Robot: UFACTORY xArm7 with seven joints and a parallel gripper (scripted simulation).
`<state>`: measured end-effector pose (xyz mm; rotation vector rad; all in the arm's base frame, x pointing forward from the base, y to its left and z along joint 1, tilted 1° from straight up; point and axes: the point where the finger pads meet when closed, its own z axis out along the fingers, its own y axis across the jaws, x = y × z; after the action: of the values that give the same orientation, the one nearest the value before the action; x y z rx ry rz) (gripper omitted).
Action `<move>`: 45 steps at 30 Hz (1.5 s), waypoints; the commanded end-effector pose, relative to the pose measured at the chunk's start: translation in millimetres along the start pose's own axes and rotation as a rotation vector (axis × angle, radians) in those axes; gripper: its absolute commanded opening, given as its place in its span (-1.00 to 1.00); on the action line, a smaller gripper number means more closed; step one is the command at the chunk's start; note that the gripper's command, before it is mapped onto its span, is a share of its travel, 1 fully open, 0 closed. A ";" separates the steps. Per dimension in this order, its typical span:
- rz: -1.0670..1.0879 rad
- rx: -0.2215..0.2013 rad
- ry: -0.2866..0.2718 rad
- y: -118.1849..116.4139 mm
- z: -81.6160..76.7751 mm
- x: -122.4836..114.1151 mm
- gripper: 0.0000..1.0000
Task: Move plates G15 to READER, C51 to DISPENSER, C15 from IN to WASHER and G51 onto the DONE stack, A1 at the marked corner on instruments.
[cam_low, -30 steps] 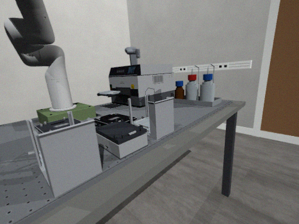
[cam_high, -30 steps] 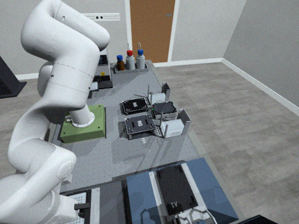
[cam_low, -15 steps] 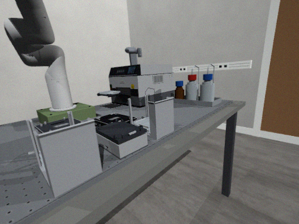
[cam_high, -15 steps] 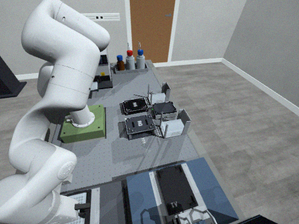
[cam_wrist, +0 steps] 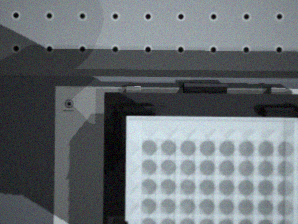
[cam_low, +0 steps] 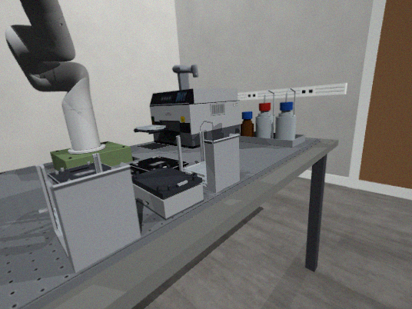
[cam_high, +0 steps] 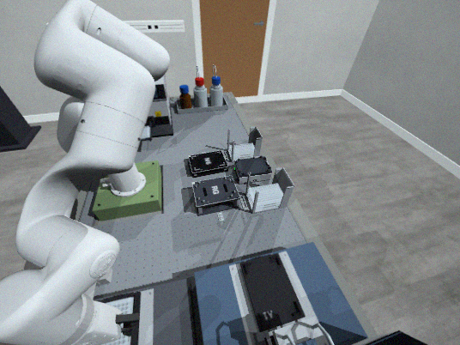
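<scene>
My gripper (cam_high: 127,318) is low at the near left corner of the deck, mostly hidden behind the arm. It is shut on a white well plate (cam_high: 121,305) (cam_wrist: 210,170). In the wrist view the plate fills the lower right and sits over a dark nest (cam_wrist: 114,150) in a light housing (cam_wrist: 75,145). I cannot tell whether the plate touches the nest. Its label and the fingers are out of sight. The blue housing (cam_high: 214,296) beside it has an empty dark nest (cam_high: 268,292) with an A1 mark.
Nests N6 (cam_high: 208,163) and RG (cam_high: 214,190) stand mid-deck. To the right of them are two tall stack racks (cam_high: 268,195) (cam_high: 249,148) (cam_low: 96,211) (cam_low: 220,163) with an empty dark-topped box (cam_high: 253,167) (cam_low: 167,184) between them. An instrument (cam_low: 196,115) with an extended tray and a bottle rack (cam_high: 199,96) stand at the far end.
</scene>
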<state>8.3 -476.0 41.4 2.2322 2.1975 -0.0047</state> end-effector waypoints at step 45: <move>0.000 0.000 -0.004 -0.4 -2.2 -1.4 1.00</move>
<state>8.1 -476.3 39.5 2.2320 2.1973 -0.0060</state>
